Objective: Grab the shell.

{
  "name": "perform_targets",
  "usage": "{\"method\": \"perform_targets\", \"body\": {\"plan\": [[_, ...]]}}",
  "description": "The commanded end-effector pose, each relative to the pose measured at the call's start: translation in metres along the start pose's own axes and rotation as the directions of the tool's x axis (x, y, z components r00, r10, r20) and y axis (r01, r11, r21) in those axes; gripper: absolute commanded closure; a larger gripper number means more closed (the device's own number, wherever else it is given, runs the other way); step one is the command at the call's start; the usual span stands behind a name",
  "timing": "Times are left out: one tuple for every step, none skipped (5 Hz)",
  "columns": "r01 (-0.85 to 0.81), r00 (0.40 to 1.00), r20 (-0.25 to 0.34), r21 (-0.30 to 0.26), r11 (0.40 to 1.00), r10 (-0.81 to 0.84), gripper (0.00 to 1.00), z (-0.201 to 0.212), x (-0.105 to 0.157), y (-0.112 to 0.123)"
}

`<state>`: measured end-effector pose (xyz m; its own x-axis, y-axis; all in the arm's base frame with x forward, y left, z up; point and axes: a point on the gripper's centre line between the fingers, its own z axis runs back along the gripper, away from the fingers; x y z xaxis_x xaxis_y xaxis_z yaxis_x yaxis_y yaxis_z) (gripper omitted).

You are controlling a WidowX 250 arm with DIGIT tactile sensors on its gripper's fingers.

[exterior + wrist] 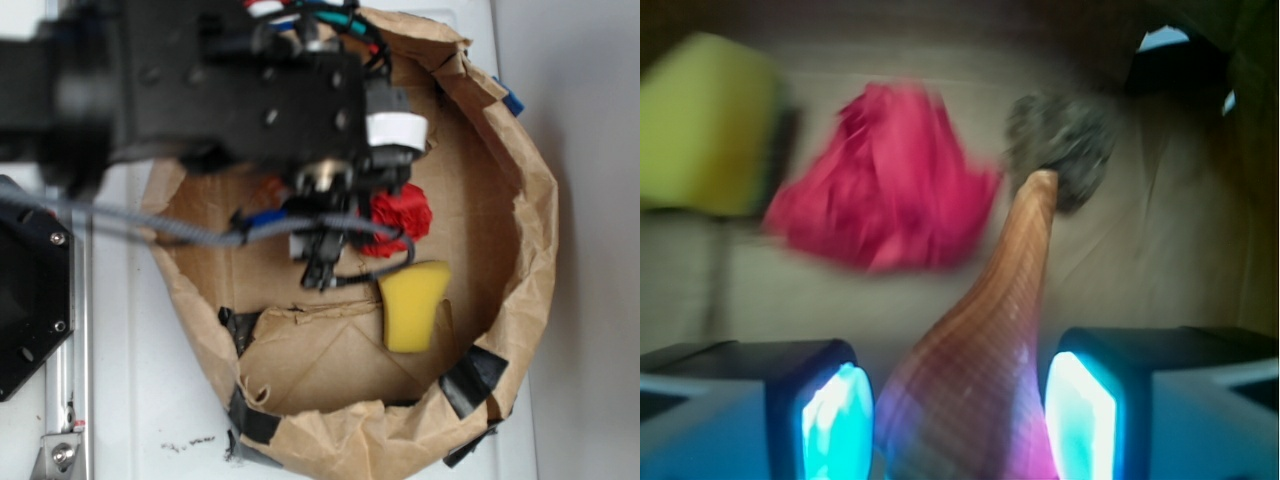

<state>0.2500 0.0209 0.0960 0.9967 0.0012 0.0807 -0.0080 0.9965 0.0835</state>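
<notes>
The shell [985,370] is orange-brown with fine ridges. In the wrist view it lies lengthwise between my fingers, and its tapering tip points away to a dark lumpy rock [1060,145]. My gripper [960,420] is shut on the shell's wide body, with the glowing cyan pads [835,425] close against both sides. In the exterior view the gripper [320,265] is low inside the paper bag [530,230], and the arm hides part of the shell.
A crumpled red paper flower [403,215] lies just right of the gripper, seen ahead and left in the wrist view as the flower [885,190]. A yellow sponge [412,305] sits at the front right. The bag's rolled brown walls ring the whole space.
</notes>
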Motion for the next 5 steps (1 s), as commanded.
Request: {"method": "perform_targets", "body": {"plan": [[-0.089, 0.996, -0.013, -0.213, 0.973, 0.089, 1.00, 0.046, 0.007, -0.032], [-0.094, 0.995, -0.001, -0.278, 0.956, 0.097, 1.00, 0.049, 0.012, -0.033], [-0.072, 0.995, 0.045, -0.287, 0.955, 0.089, 1.00, 0.051, 0.019, -0.033], [0.074, 0.992, 0.113, -0.228, 0.971, -0.049, 1.00, 0.055, 0.023, -0.032], [0.127, 0.986, 0.134, -0.204, 0.971, -0.101, 1.00, 0.057, 0.023, -0.028]]}}
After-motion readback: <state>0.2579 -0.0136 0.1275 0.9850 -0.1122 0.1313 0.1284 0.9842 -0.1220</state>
